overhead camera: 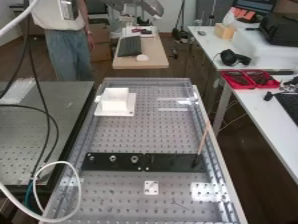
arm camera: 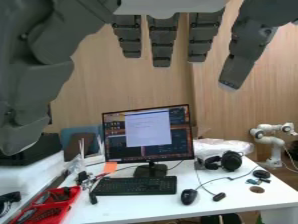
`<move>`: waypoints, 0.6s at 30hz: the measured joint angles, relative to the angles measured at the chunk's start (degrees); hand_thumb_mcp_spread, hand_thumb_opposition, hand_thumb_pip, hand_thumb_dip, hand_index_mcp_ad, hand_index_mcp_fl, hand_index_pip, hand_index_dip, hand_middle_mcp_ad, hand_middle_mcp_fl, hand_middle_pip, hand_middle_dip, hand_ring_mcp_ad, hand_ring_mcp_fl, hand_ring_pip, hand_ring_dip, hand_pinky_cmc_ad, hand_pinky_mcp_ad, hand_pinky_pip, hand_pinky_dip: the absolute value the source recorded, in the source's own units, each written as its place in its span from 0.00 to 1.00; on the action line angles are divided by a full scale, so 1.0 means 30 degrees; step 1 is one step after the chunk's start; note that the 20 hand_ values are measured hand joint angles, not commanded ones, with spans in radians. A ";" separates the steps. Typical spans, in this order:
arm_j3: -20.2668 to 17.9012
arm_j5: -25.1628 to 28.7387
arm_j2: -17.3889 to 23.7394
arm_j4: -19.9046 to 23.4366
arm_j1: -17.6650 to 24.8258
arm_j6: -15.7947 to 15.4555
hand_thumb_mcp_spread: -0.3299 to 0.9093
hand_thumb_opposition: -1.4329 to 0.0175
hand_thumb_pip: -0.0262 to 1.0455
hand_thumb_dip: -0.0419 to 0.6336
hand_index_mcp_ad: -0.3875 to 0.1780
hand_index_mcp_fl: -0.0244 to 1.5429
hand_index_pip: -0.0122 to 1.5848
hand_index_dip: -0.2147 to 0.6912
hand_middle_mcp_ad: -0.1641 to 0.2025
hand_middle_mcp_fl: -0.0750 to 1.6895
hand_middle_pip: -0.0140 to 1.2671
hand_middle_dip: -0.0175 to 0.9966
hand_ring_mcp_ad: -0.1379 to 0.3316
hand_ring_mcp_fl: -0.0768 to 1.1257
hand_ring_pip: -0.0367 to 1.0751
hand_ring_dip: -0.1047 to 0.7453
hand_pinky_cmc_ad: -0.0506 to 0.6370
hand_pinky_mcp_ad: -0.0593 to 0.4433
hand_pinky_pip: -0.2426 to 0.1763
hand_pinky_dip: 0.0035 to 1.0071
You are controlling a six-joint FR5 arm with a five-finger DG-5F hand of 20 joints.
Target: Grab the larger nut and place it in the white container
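At the top edge of the high view the hand [overhead camera: 141,7] is partly visible, far above and beyond the bench parts. In the wrist view the hand [arm camera: 162,41] has its fingers extended and spread, with the thumb at one side and nothing held. On the flat black bar [overhead camera: 166,162] stand the smaller nut [overhead camera: 91,158], the larger nut [overhead camera: 113,158] and, beside it, the bearing [overhead camera: 134,159]. The white container [overhead camera: 115,100] stands on a white base near the bench's far left corner.
A thin stick [overhead camera: 203,137] rises from the bar's right end. A small white plate [overhead camera: 151,188] lies in front of the bar. White tubing [overhead camera: 80,192] loops over the near left. The wrist view faces a desk with a monitor [arm camera: 148,133] and red trays [arm camera: 53,205].
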 joint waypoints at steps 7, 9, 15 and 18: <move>-0.0163 -0.0022 0.0004 0.0069 -0.0060 -0.0060 0.45 0.51 0.43 0.16 0.61 0.03 0.06 0.31 0.65 0.05 0.11 0.25 0.66 0.06 0.11 0.26 0.75 0.83 0.28 0.62; -0.0293 -0.0007 -0.0041 0.0096 -0.0063 -0.0099 0.45 0.51 0.44 0.16 0.61 0.03 0.06 0.31 0.65 0.05 0.11 0.25 0.66 0.06 0.11 0.26 0.75 0.83 0.29 0.62; -0.1383 0.0186 -0.0068 0.0999 -0.0110 -0.0061 0.44 0.51 0.47 0.16 0.61 0.04 0.06 0.31 0.65 0.05 0.11 0.25 0.66 0.06 0.10 0.26 0.75 0.83 0.28 0.63; -0.2215 0.0255 -0.0036 0.1743 -0.0252 0.0092 0.44 0.50 0.49 0.18 0.59 0.04 0.08 0.29 0.65 0.05 0.11 0.25 0.66 0.06 0.11 0.27 0.75 0.83 0.28 0.64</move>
